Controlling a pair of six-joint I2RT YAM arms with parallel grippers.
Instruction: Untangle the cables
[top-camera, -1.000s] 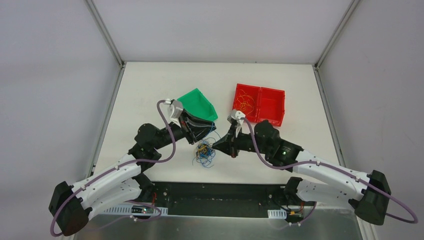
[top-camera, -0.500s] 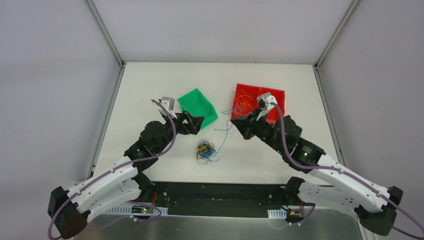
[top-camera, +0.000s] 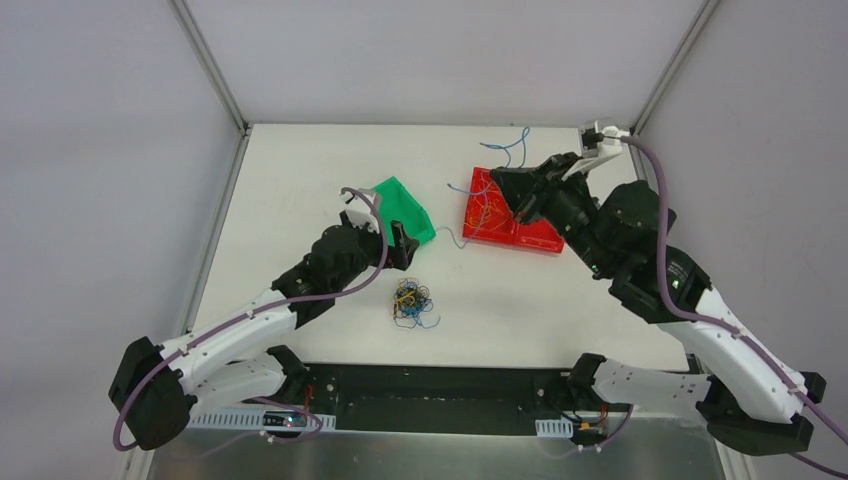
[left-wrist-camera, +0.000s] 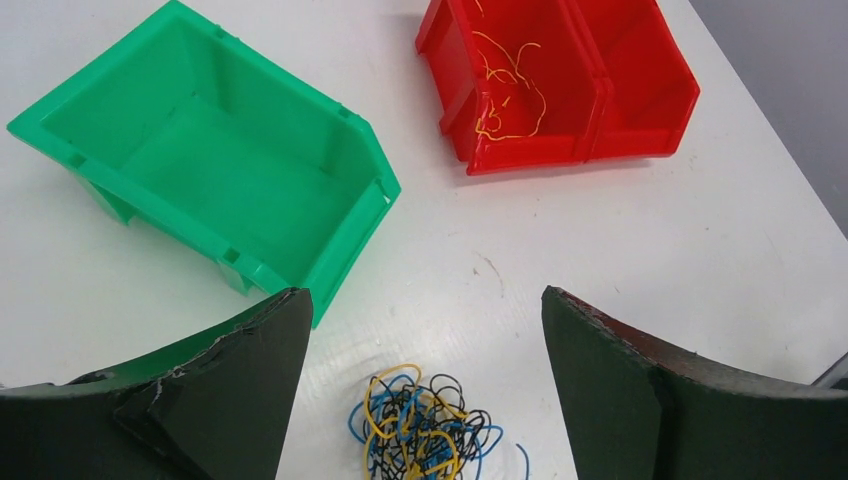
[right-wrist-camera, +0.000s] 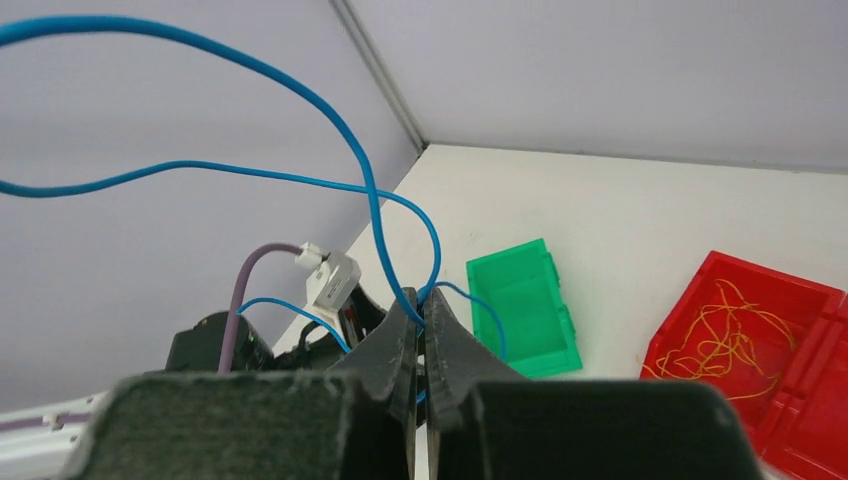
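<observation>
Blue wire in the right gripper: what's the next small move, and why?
Probably move the right gripper over the red bin's empty right compartment and open it. It is shut on the blue wire, which looks clear of the tangle, and the left compartment holds only orange wires.

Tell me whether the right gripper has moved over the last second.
Yes. The right gripper, shut on a blue wire, went from beside the tangle farther back and rightward, to above the red bin.

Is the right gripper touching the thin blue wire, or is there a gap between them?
Touching. In the right wrist view the right gripper is shut, with the thin blue wire pinched between its fingers.
</observation>
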